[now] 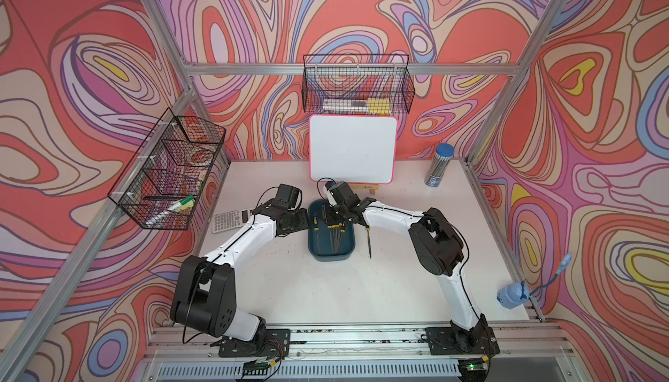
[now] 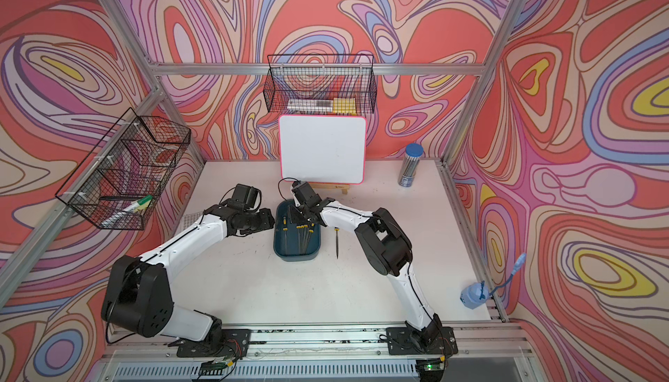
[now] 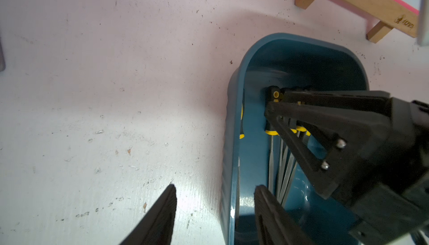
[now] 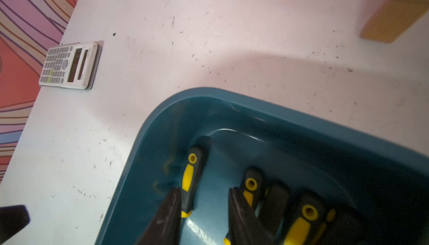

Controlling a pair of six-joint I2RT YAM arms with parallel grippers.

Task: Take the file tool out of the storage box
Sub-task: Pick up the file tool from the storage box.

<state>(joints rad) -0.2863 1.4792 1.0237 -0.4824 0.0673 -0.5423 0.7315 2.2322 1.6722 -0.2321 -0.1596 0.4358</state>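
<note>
The storage box, a teal tub, sits mid-table and holds several file tools with black-and-yellow handles. My right gripper reaches down into the box's far end. It is open, with one separate file handle to the left of its fingers. A cluster of other handles lies beside it. My left gripper is open and hovers just outside the box's left wall, not touching it. Another file lies on the table right of the box.
A calculator lies at the table's left edge. A whiteboard on a wooden stand stands just behind the box. A pencil cylinder stands back right, and wire baskets hang on the walls.
</note>
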